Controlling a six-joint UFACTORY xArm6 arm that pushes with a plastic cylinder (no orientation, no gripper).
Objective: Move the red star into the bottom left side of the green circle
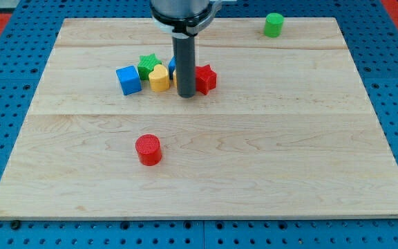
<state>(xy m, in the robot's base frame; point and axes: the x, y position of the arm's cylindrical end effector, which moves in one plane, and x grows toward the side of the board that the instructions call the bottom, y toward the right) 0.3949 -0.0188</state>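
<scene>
one rod, no gripper, my tip (186, 95) touching red star (205, 79), green circle (273, 25) well apart

My tip (186, 95) upright, mid-board

my tip (186, 95) beside red star (206, 79) (its left), green circle (273, 25) top right

- No words, labels, brands, numbers or signs can be read anywhere in the camera view.
- The wooden board (206, 173) bears only plain wood grain.
- The blocks carry no markings that can be read.
</scene>
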